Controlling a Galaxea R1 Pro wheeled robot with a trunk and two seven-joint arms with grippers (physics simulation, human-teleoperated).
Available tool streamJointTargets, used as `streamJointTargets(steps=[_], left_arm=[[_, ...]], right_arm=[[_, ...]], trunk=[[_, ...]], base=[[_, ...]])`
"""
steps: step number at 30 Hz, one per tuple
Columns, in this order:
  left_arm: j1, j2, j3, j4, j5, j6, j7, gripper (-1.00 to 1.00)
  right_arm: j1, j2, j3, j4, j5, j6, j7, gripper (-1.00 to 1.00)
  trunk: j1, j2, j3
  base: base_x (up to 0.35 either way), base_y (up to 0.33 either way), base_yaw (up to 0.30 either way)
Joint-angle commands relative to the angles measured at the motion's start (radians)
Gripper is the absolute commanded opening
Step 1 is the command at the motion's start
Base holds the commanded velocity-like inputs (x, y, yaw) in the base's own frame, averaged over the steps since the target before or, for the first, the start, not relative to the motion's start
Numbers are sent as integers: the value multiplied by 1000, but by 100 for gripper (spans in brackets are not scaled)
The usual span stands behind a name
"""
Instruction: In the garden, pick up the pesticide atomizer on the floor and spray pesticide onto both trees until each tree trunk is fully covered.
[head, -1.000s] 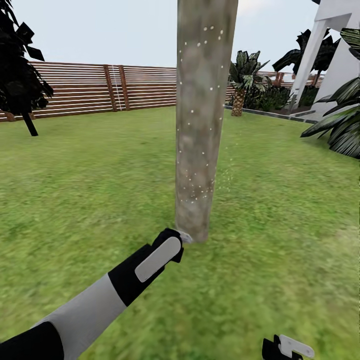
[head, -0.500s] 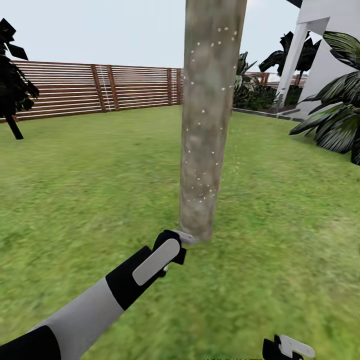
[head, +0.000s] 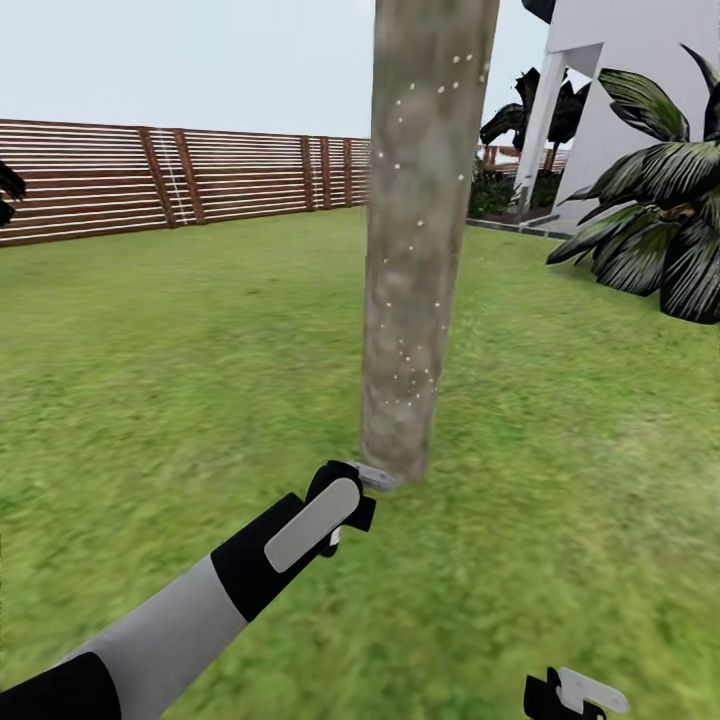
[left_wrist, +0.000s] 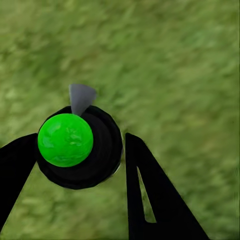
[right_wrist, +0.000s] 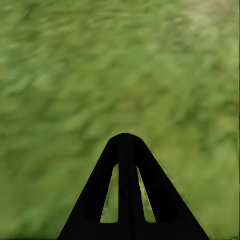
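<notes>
The pesticide atomizer (left_wrist: 80, 145) is held between the fingers of the left gripper (head: 335, 505), held up in the air short of the tree trunk (head: 415, 250) ahead. The right gripper (right_wrist: 126, 150) is closed, empty.

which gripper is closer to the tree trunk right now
Left. The left gripper, shut on the pesticide atomizer, is above the grass, some way in front of the tree trunk. The right gripper hangs low over grass, well off to the trunk's right.
</notes>
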Motion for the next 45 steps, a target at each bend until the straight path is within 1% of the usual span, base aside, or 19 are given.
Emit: streamJointTargets(steps=[1,8,16,22,37,40,45], left_arm=[[-1,0,-1,-1,8,4,8,-100],[-1,0,0,-24,9,4,5,-100],[0,0,2,-23,17,4,1,-100],[23,0,3,-23,19,5,-1,-100],[40,0,3,-29,21,9,-3,-100],[49,0,3,-45,20,10,-10,-100],[54,14,3,-70,19,9,-14,-100]], right_arm=[[0,1,-3,0,10,-1,-2,-100],[0,1,-6,-2,10,-2,-2,-100],[0,1,-7,-6,10,-2,-3,-100],[0,1,-9,-6,10,-1,-3,-100],[0,1,-6,-6,10,-2,-2,-100],[0,1,-6,-6,9,-2,-2,-100],[0,1,-6,-5,9,-1,-1,-100]], trunk=[[0,0,-1],[0,0,-1],[0,0,-1],[0,0,-1],[0,0,-1],[0,0,-1],[0,0,-1]], base=[[96,334,-68],[99,334,-196],[108,334,-229],[56,334,-218],[10,336,-213],[117,342,-187],[187,334,-233]])
